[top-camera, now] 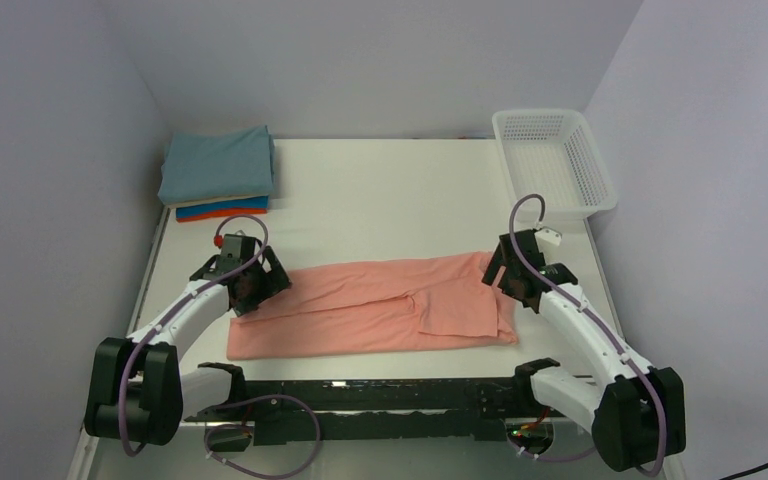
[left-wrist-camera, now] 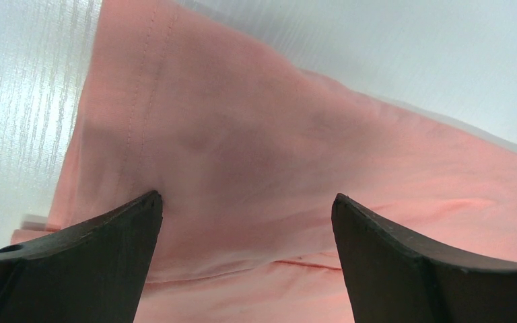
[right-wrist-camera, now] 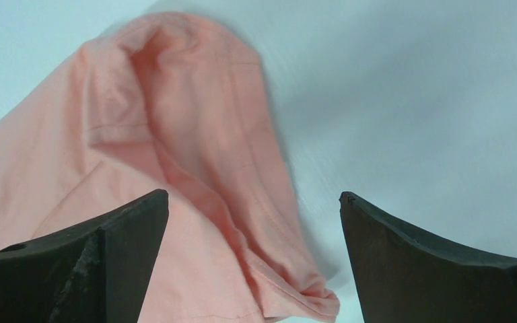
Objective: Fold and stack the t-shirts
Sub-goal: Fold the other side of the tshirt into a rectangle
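Note:
A salmon-pink t-shirt lies folded lengthwise into a long band across the near half of the table. My left gripper hovers over its left end, jaws open and empty, with pink cloth filling the view between them. My right gripper is over the shirt's right end, jaws open and empty, and a bunched hem edge lies between them. A stack of folded t-shirts sits at the back left, teal on top, then cream, blue and orange-red.
A white plastic mesh basket stands at the back right corner. Walls close in the table on the left, back and right. The arm bases and a black rail run along the near edge.

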Tool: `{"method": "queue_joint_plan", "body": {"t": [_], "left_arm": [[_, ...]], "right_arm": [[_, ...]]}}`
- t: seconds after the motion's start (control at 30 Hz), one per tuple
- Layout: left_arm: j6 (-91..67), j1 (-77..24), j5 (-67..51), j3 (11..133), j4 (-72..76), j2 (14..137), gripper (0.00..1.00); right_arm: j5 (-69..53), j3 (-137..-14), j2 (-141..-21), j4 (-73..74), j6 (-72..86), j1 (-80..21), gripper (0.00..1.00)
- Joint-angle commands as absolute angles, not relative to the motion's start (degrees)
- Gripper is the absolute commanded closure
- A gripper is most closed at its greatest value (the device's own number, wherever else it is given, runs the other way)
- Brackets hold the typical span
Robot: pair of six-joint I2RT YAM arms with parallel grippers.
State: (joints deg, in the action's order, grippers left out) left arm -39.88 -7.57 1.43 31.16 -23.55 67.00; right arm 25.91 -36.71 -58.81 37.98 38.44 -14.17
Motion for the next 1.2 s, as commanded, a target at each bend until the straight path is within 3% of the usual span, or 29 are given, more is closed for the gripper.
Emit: {"method": "queue_joint_plan", "body": {"t": [0.0, 0.2, 0.3, 0.47, 0.73, 0.87, 0.97, 1.17], "left_arm": [[-39.55, -7.03, 2.58, 30.23, -23.98, 67.26, 0.00], [-39.53, -6.94, 2.68, 30.42, -23.83, 67.73, 0.00], [-39.50, -6.78, 3.03, 30.41, -24.28, 67.79, 0.01], [-39.57, -5.48, 3.62, 29.74, -24.38, 67.08, 0.01], [-39.42, -4.25, 3.76, 29.18, -25.11, 65.95, 0.01], [-39.18, -4.22, 2.48, 29.11, -25.09, 64.97, 0.01], [-39.04, -4.22, 1.09, 29.09, -24.34, 63.43, 0.00], [-39.76, -4.90, 2.15, 32.45, -27.28, 58.00, 0.00]], "right_arm": [[13.81, -39.01, -59.25, 29.33, 26.86, -14.37, 0.00], [14.91, -42.20, -69.13, 23.76, 23.83, -17.06, 0.00], [21.29, -45.11, -75.40, 25.43, 26.77, -16.87, 0.00], [28.47, -45.10, -79.81, 26.81, 33.30, -11.43, 0.00], [18.65, -41.78, -74.45, 24.02, 34.44, 2.28, 0.00], [5.32, -40.16, -68.91, 20.97, 28.84, 2.82, 0.00], [-6.10, -39.23, -63.84, 20.76, 28.04, 0.64, 0.00], [-5.94, -39.72, -58.11, 27.84, 34.58, -19.54, 0.00]]}}
